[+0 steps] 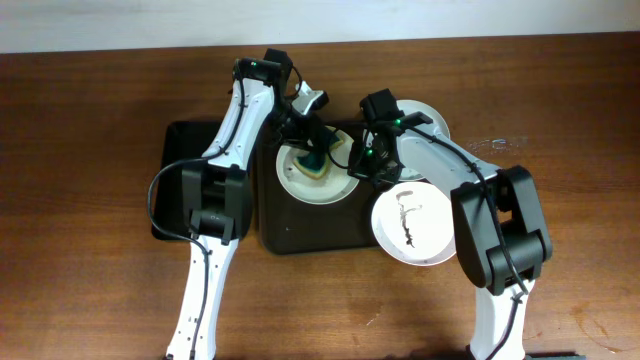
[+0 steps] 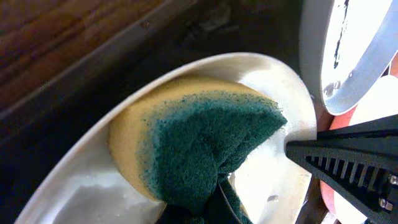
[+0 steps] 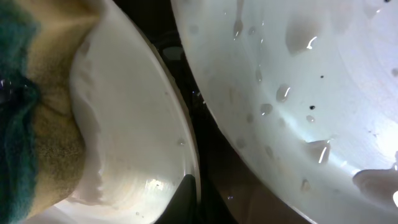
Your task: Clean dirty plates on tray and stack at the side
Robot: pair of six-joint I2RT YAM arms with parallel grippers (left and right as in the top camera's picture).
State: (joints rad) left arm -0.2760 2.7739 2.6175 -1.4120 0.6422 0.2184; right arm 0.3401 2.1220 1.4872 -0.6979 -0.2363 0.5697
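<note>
A white plate [image 1: 300, 182] lies on the dark brown tray [image 1: 300, 232]. My left gripper [image 1: 313, 152] is shut on a yellow and green sponge [image 2: 205, 143] and presses it on this plate's face [image 2: 273, 81]. My right gripper [image 1: 360, 166] is shut on the plate's right rim [image 3: 186, 186]. A second plate [image 1: 412, 225] with dark brown streaks sits at the tray's right edge and shows in the left wrist view [image 2: 354, 50]. A third plate [image 1: 432, 118] lies behind my right arm. A wet plate [image 3: 298, 74] fills the right of the right wrist view.
A smaller black tray [image 1: 172, 190] lies left of the brown tray, under my left arm. A clear thin object [image 1: 495, 145] lies on the wooden table [image 1: 90, 150] at the right. The two arms are close together over the tray's back half.
</note>
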